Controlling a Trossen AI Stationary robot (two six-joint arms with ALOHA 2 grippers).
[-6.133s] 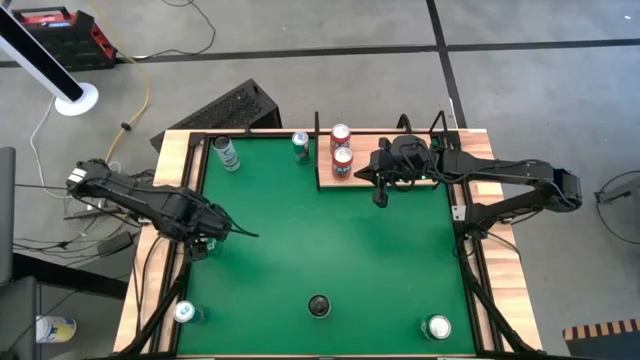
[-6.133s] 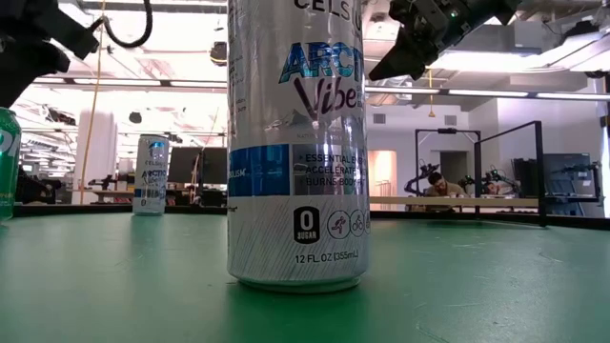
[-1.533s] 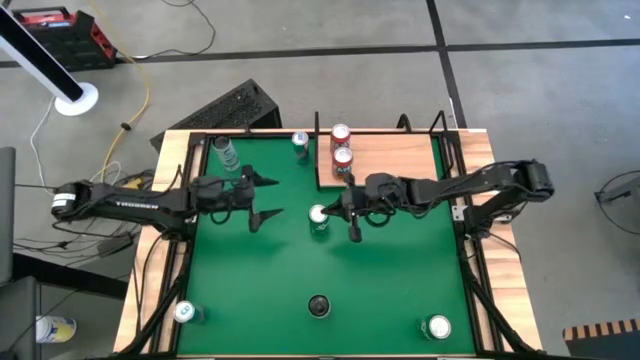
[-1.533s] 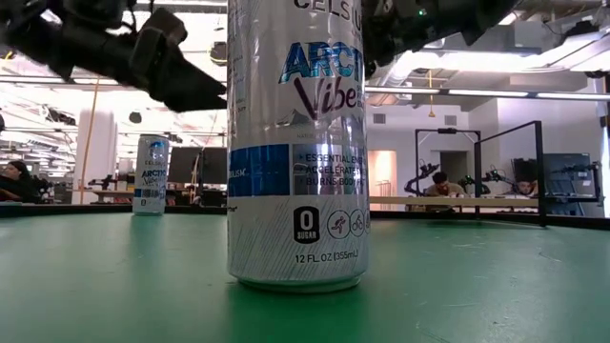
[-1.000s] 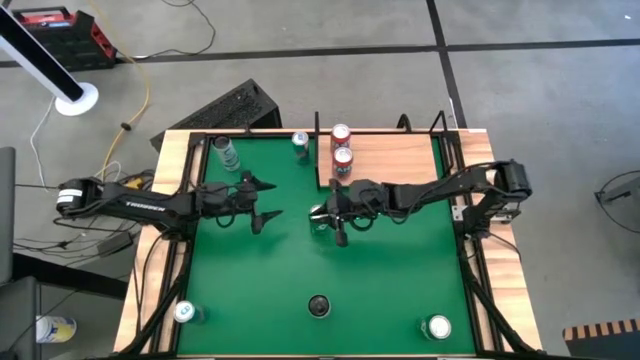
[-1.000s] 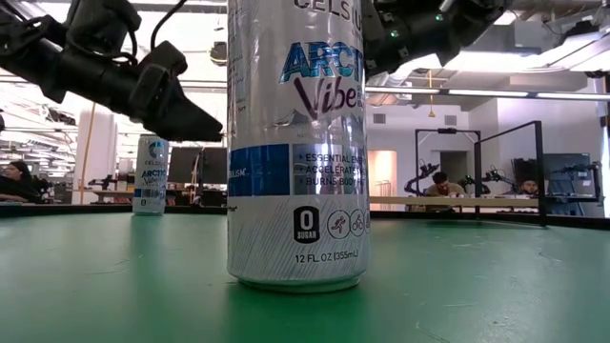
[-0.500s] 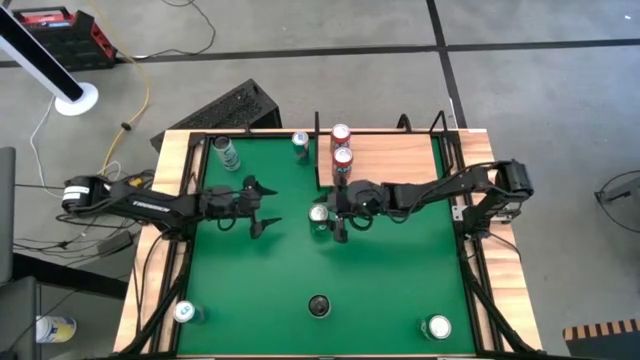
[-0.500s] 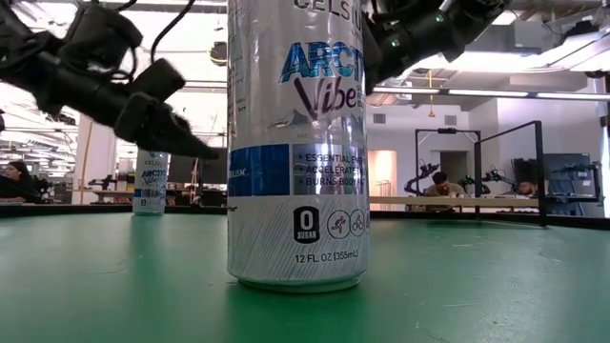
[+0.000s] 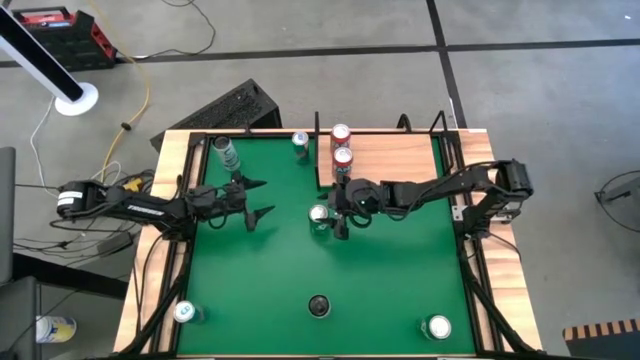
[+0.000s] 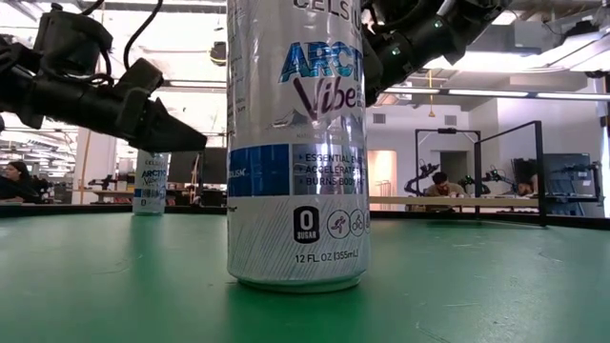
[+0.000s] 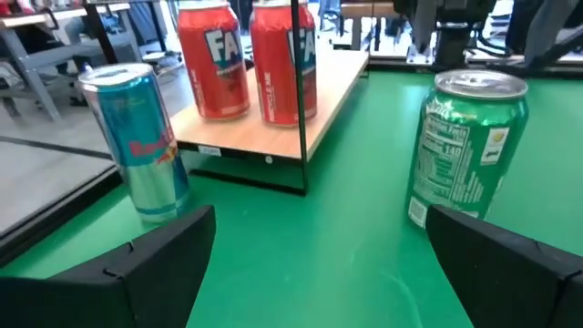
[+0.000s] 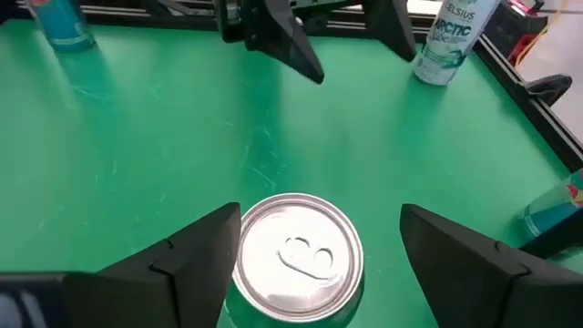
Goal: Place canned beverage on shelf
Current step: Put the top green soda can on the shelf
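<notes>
My right gripper (image 12: 314, 241) has let go and is now hovering wide open above the green can (image 9: 319, 216); my left gripper (image 9: 256, 198) is waiting nearby, spread wide.

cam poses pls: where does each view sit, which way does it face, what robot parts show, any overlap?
High: overhead, straight down; both arms, shelf.
Low: table height, level across; Celsius can fills it, arms above.
Left wrist: past the open left pincer toward the green can.
Right wrist: down on that can, open right pincer straddling it.
Shared: green can.
</notes>
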